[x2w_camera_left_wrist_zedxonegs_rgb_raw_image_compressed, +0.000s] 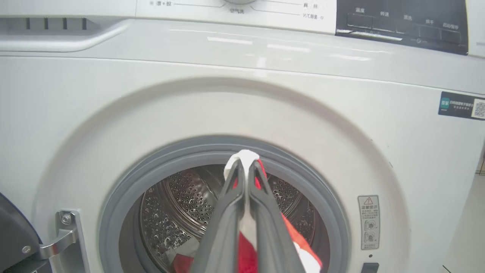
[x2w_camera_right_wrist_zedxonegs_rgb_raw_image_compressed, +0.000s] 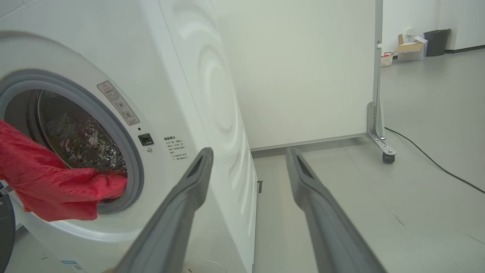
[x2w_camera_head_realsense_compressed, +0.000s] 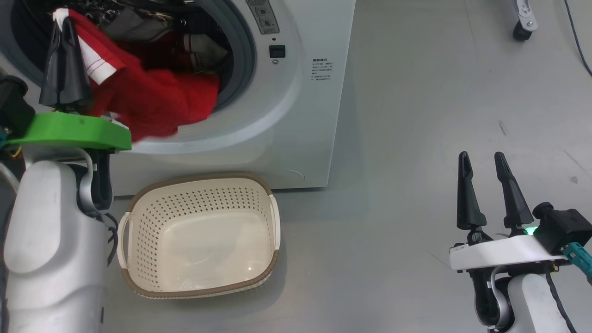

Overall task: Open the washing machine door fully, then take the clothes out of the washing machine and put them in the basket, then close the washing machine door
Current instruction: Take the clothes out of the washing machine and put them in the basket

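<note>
— Head view, left side: state of the left gripper [x2w_camera_head_realsense_compressed: 64,25]?
— Clenched. Two long dark fingers pinched together on the white-trimmed edge of the bright red fabric clothes [x2w_camera_head_realsense_compressed: 157,97], raised at the mouth of the big white front-loading washing machine [x2w_camera_head_realsense_compressed: 305,115].
— And where in the scene, those clothes?
— Half out. Draped from inside over the grey rubber seal [x2w_camera_head_realsense_compressed: 245,55] and down the white front, with the pinched corner lifted at the left of the opening. More red and pale cloth farther inside.
— Confirmed in the left wrist view?
— Yes: left gripper [x2w_camera_left_wrist_zedxonegs_rgb_raw_image_compressed: 245,167] tips closed on a fold of white trim, clothes [x2w_camera_left_wrist_zedxonegs_rgb_raw_image_compressed: 288,227] trailing down behind the fingers, perforated steel drum [x2w_camera_left_wrist_zedxonegs_rgb_raw_image_compressed: 182,193] beyond. At the lower left, a sliver of the glossy black washing machine door [x2w_camera_left_wrist_zedxonegs_rgb_raw_image_compressed: 15,231], swung away on its metal hinge [x2w_camera_left_wrist_zedxonegs_rgb_raw_image_compressed: 57,242].
— Small cream plastic basket [x2w_camera_head_realsense_compressed: 203,203] with the brown woven-look rim?
— On the grey floor [x2w_camera_head_realsense_compressed: 416,138], on the near side of the washing machine, just below the opening. Cream bottom showing.
— Right gripper [x2w_camera_head_realsense_compressed: 481,157]?
— Released. Fingers spread apart, pointing to the far side, over the floor well to the right of machine and basket, touching neither.
— Right wrist view?
— Right gripper [x2w_camera_right_wrist_zedxonegs_rgb_raw_image_compressed: 250,153] wide apart, aimed past the right corner of the washing machine [x2w_camera_right_wrist_zedxonegs_rgb_raw_image_compressed: 197,76]; clothes [x2w_camera_right_wrist_zedxonegs_rgb_raw_image_compressed: 57,189] hanging out of the opening at the left.
</note>
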Robot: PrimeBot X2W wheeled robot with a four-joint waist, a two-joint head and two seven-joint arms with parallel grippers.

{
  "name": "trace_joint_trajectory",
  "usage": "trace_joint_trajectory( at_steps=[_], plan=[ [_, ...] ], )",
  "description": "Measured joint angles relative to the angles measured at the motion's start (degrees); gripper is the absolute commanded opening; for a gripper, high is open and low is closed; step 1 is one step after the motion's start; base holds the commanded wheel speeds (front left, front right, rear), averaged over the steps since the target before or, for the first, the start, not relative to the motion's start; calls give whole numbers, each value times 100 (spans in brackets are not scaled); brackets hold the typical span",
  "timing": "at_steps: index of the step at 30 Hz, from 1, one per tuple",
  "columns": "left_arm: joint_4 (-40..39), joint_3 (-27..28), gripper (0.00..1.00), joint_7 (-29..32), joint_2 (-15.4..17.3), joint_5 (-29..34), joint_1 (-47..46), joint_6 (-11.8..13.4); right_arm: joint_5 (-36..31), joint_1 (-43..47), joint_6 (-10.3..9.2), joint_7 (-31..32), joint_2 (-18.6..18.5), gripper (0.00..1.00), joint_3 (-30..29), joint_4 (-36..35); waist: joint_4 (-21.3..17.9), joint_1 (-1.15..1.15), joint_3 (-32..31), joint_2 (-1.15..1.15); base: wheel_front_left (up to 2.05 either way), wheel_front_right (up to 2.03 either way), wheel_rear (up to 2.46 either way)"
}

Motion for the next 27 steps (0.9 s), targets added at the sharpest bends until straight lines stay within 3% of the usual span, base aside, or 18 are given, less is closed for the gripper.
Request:
trace_joint_trajectory(
  at_steps=[13,27],
  plan=[
    [-1002,4,0,0,-74,130,502,-3,8,98,0,0,0,100,32,-31,37,0,-152,0,0,0,0],
    [-1003,-181,0,0,-118,190,1272,-3,8,118,0,0,-1,100,47,-68,27,0,-92,0,0,0,0]
  ],
)
